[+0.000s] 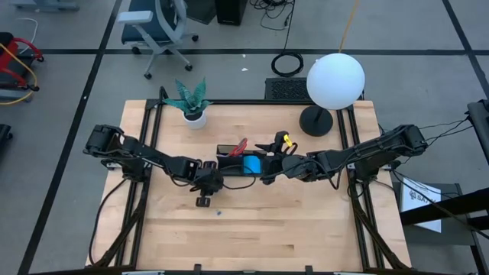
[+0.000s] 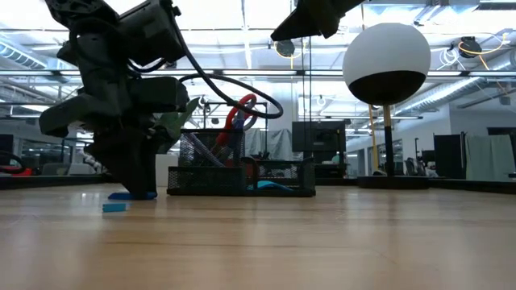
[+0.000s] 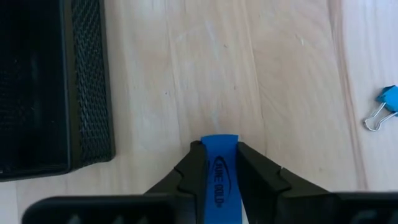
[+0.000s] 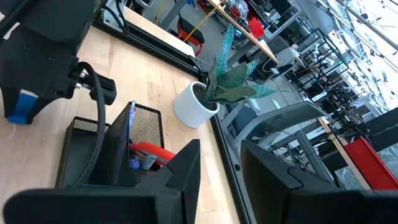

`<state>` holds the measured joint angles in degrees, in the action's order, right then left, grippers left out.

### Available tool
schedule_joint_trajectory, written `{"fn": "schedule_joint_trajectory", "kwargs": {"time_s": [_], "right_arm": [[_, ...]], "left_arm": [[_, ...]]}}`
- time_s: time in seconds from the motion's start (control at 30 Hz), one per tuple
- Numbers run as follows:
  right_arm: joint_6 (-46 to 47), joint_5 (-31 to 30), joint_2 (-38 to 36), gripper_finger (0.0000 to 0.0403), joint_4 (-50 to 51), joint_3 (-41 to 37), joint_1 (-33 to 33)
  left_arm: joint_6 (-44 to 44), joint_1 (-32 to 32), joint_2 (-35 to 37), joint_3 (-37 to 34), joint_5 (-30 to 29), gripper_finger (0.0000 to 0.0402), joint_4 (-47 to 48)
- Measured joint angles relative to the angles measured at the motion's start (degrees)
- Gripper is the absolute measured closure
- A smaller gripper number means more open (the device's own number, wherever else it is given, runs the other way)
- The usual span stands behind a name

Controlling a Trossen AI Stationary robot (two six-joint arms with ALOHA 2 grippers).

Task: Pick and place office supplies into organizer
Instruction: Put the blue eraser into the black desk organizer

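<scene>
**Left gripper pinches a blue strip beside the organizer**

Now we see the left gripper [image 3: 217,163] low on the counter [image 3: 280,74], its fingers [image 3: 194,168] pressed against a flat blue item [image 3: 219,158] between them. The black mesh organizer [image 3: 56,87] fills the frame's upper left, near it. A small blue binder clip [image 3: 384,106] lies at the right edge. Over the organizer in the high view, the right gripper [image 4: 217,162] stands partly spread, holding nothing.

The table [image 3: 280,81] was pale, smooth wood. The organizer [image 3: 87,93] was black metal mesh. The blue eraser [image 3: 219,168] looked matt.
</scene>
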<state>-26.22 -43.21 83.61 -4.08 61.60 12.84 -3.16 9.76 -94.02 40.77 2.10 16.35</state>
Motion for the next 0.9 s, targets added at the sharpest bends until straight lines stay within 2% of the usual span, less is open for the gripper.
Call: {"fn": "schedule_joint_trajectory", "kwargs": {"time_s": [0.43,0.7,0.9], "right_arm": [[0.0,0.01,-0.02,0.0298,0.0,0.0,0.0],[0.0,0.01,0.0,0.0298,0.0,0.0,0.0],[0.0,0.01,0.0,0.0298,0.0,0.0,0.02]], "left_arm": [[-0.26,1.74,0.36,1.11,-2.38,0.0321,0.7],[0.43,3.38,-0.09,7.54,-1.21,0.0321,7.64],[1.89,5.23,0.09,11.0,-1.98,0.0321,8.65]]}}
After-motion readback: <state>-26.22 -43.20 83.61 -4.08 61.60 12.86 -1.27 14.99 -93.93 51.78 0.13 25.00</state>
